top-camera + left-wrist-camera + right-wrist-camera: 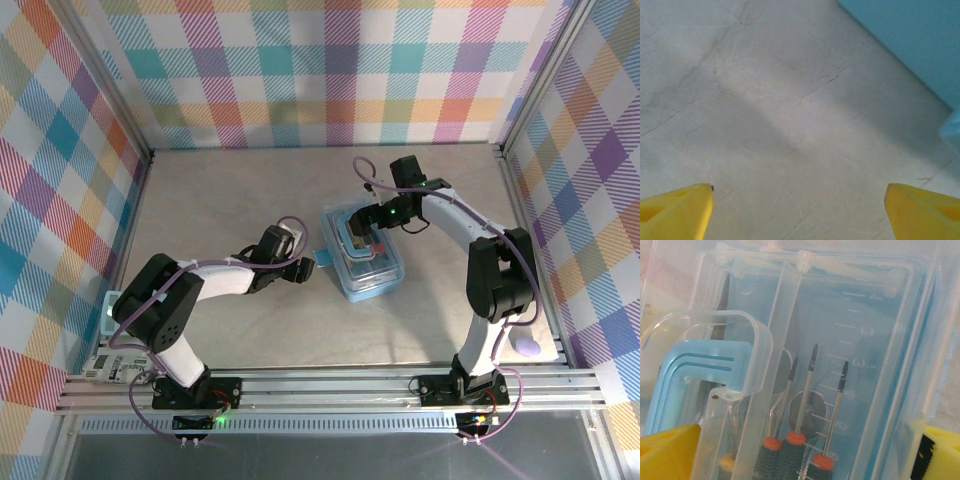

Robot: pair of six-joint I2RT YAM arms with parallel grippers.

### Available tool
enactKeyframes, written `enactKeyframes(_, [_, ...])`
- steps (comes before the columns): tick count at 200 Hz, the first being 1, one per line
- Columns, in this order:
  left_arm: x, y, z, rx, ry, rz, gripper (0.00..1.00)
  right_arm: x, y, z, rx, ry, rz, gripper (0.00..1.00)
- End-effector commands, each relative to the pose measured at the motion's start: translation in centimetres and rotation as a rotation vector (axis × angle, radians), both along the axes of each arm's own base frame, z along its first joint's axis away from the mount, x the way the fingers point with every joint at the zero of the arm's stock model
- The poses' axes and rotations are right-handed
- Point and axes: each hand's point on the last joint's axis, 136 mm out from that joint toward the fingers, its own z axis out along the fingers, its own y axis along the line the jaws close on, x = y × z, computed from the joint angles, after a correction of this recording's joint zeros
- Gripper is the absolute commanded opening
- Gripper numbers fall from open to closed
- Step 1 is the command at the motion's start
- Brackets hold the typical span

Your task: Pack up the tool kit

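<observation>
The tool kit [362, 258] is a translucent light-blue box lying in the middle of the table, with its clear lid over the tools. In the right wrist view, three screwdrivers [795, 440] with black grips and red collars show through the lid [865, 330], and the blue handle [690, 385] is at the left. My right gripper [375, 222] [805, 460] hovers close over the box, open, its yellow fingertips [670, 452] wide apart. My left gripper [305, 268] [800, 215] is low over bare table just left of the box [910, 40], open and holding nothing.
A pale blue object [110, 305] and a white device [115, 368] lie at the near left edge beside the left arm's base. A small purple object [528, 345] sits near the right arm's base. Plaid walls and metal posts enclose the table.
</observation>
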Motion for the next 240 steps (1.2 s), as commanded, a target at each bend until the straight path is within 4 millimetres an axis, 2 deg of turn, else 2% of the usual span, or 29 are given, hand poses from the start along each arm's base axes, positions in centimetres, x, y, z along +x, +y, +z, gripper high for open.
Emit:
enactKeyframes(1, [0.1, 0.2, -0.4, 0.079, -0.002, -0.006, 0.90, -4.5, 0.4, -2.6, -0.009, 0.217, 0.038, 0.99])
enactKeyframes(76, [0.6, -0.5, -1.0, 0.097, 0.005, -0.007, 0.96, -4.5, 0.3, -2.5, -0.010, 0.214, 0.034, 0.99])
enactKeyframes(182, [2.2, -1.7, 1.7, 0.050, -0.052, -0.004, 1.00, -4.7, 0.3, -2.4, -0.006, 0.216, 0.036, 0.99])
enactKeyframes(240, [2.4, -2.0, 1.9, 0.048, -0.048, -0.008, 1.00, -4.8, 0.3, -2.5, -0.004, 0.219, 0.037, 0.99])
